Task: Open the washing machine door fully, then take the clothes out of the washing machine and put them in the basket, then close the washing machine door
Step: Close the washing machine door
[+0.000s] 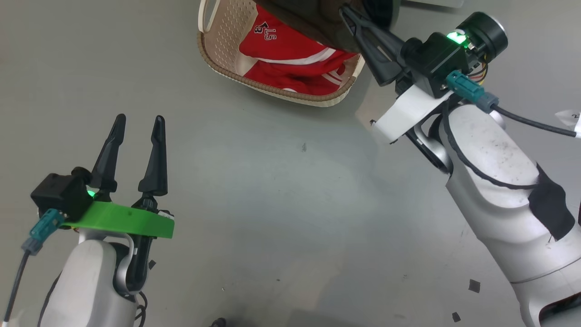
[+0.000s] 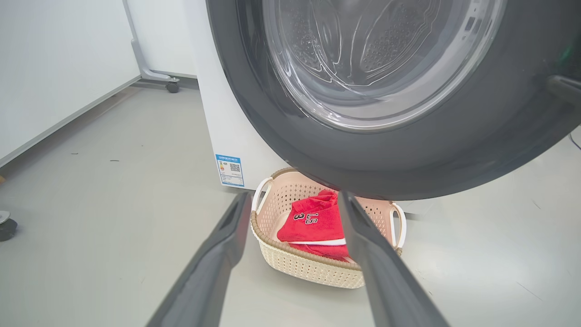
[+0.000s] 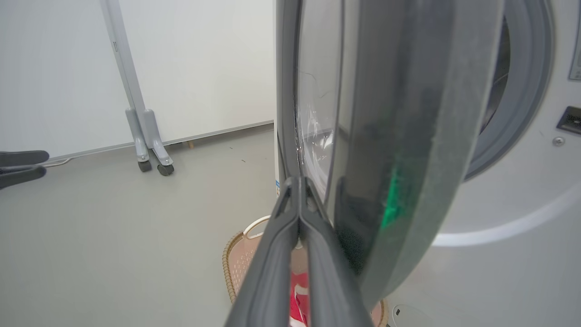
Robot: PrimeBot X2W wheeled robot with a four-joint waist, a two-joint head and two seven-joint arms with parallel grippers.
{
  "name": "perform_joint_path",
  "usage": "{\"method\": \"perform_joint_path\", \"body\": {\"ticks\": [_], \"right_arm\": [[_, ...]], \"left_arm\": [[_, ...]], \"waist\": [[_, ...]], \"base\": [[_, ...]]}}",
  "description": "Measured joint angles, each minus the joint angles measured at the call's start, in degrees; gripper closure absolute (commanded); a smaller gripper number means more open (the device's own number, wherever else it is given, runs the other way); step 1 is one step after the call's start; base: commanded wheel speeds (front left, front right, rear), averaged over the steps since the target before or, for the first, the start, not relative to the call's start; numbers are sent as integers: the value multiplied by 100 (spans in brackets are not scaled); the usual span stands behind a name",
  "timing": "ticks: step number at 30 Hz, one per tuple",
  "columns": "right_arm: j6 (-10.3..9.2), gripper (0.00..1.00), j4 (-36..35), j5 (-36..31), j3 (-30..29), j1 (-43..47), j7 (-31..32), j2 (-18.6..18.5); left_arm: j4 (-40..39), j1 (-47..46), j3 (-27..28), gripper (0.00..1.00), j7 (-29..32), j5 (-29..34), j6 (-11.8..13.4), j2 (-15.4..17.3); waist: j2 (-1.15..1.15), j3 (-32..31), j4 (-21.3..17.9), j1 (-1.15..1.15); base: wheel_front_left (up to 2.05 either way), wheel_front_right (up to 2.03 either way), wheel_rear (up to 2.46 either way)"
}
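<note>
**Two grippers logged: left spread, right pressed together at the door; clothes in basket**

Nearest, lower left in the head view: left gripper (image 1: pixel 139 119), fingers spread wide, grey floor (image 1: pixel 272 190) showing between them. It hangs above the floor, well apart from the basket. Green collar at its wrist.

Lower right to upper right in the head view: right arm reaching up and forward. Right gripper (image 3: pixel 298 181) has its two fingers pressed together at the tips, pinching no object. The tips sit at the edge of the washing machine door (image 2: pixel 408 168). Contact looks likely, but I cannot tell for certain.

Mid-distance: basket (image 1: pixel 272 88) on the floor, just in front of the washing machine (image 2: pixel 213 113). In the left wrist view the lower part of the door's rim overhangs its far side. The clothes (image 1: pixel 290 50) lie inside the basket, bright red with white stripes. The top piece carries black lettering, "LS" and a "3".

Door: standing partly open. It is seen edge-on in the right wrist view, with the glass bulge beside the glossy black rim. The grey gasket (image 3: pixel 531 91) of the machine's opening is exposed to the right of it.

Farther: blue sticker (image 2: pixel 229 170) low on the machine's white side. Behind it, a white wall panel on a grey wheeled stand (image 3: pixel 147 136).
</note>
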Motion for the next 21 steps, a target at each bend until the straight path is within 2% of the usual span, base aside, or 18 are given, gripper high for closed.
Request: {"method": "perform_joint_path", "body": {"ticks": [21], "right_arm": [[-2, 100, 193, -77, -432, -1248, 66, -439]], "left_arm": [[-188, -339, 25, 0, -1, -234, 0, -115]], "waist": [[0, 756, 77, 0]], "base": [[0, 0, 0]]}}
